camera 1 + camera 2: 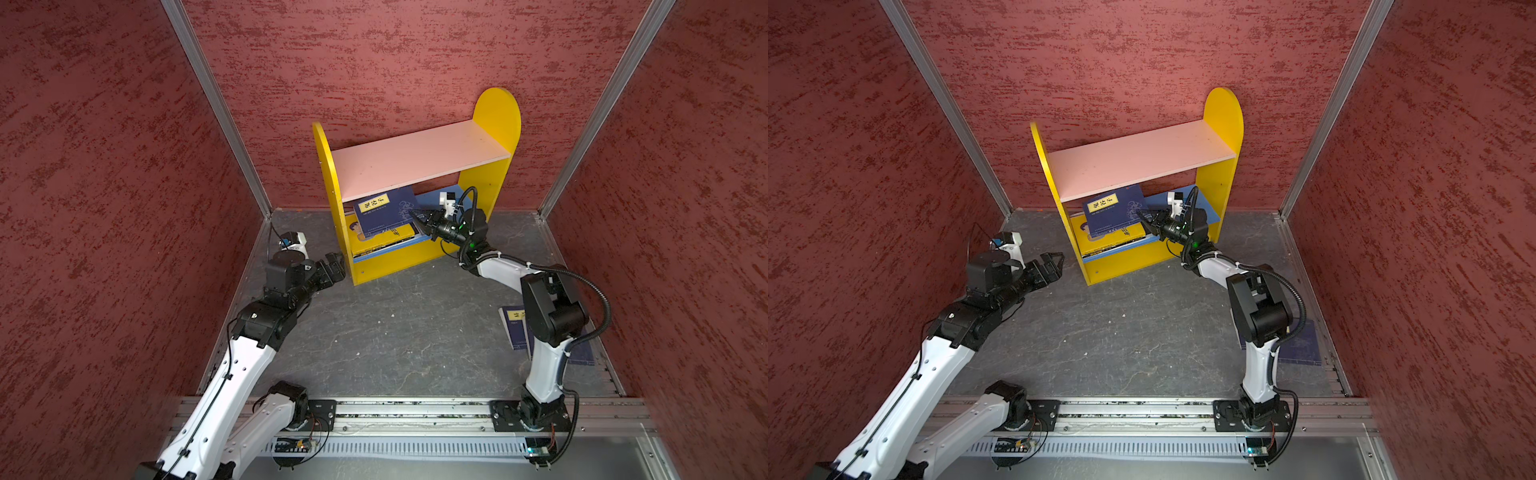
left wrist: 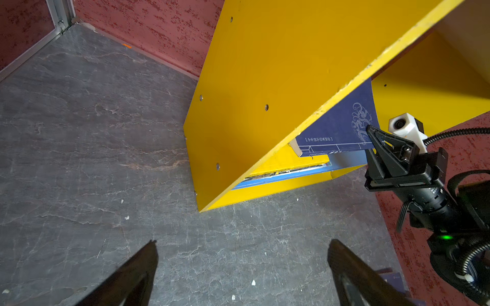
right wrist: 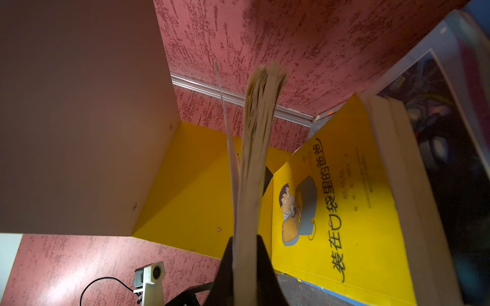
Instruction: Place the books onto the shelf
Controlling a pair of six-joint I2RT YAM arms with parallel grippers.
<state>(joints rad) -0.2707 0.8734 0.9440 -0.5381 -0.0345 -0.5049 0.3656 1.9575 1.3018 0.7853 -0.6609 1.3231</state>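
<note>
My right claw [image 1: 415, 216] [image 3: 245, 243] is clamped narrow on the outer edge of a navy book [image 1: 384, 212] [image 2: 339, 129] with a yellow label. The right wrist view shows that book edge-on between the fingers [image 3: 266, 267], its pages fanned at the far end. I'm holding it tilted inside the lower bay of the shelf [image 1: 496, 116], under the pale pink upper board [image 1: 419, 158]. It slants over a flat stack topped by the yellow book [image 1: 354, 232] [image 3: 344, 212] with the cartoon man. I can't tell whether the navy book touches that stack. The stack lies on the blue lower board [image 1: 430, 198], at the 9 o'clock end of the bay.

My left claw [image 1: 334, 266] [image 2: 242, 243] stands wide and empty. It hovers over the grey surface [image 1: 395, 332] at about 8 o'clock from the shelf's near corner, close to the side panel but apart from it.

In both top views the shelf stands at 12 o'clock on the surface, against the red back wall [image 1: 374, 62]. Another navy book [image 1: 514, 328] [image 1: 1302, 347] lies flat at about 4 o'clock, partly hidden under the right arm.
</note>
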